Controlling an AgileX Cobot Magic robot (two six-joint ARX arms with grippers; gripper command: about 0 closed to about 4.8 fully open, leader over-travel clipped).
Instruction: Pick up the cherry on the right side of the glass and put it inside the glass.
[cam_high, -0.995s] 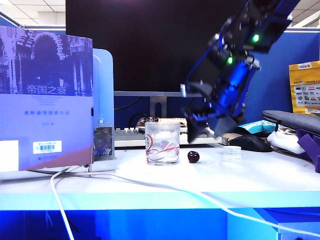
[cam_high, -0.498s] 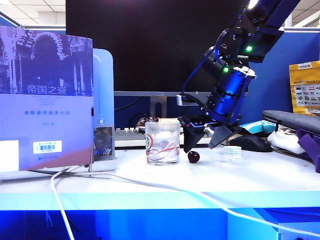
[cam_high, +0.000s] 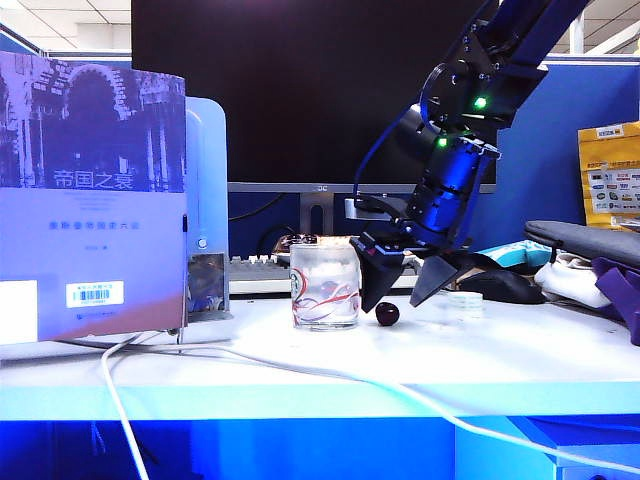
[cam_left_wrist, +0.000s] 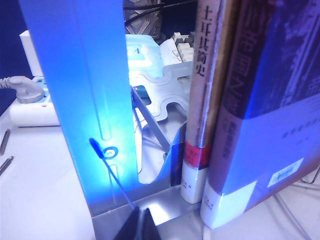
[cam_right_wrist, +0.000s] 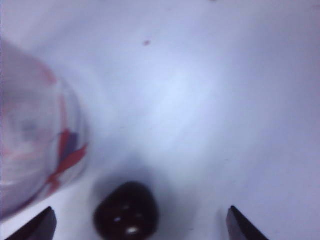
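There's the cherry (cam_high: 387, 314), dark and glossy, sitting on the white table (cam_high: 520, 350) just to the right of the glass (cam_high: 324, 285), not touching it. The glass stands upright, red ribbon lines curling round its clear wall. Right above the cherry hangs the right gripper (cam_high: 398, 292), jaws spread wide, one fingertip on each side of the fruit, nothing held. From its wrist camera the cherry (cam_right_wrist: 126, 210) lies between the two dark fingertips (cam_right_wrist: 39, 226), the glass (cam_right_wrist: 35, 130) blurred beside it. The left gripper (cam_left_wrist: 136, 226) sits to the left of the books (cam_left_wrist: 235, 100) at a metal bookend (cam_left_wrist: 155, 135); its tips look pressed together.
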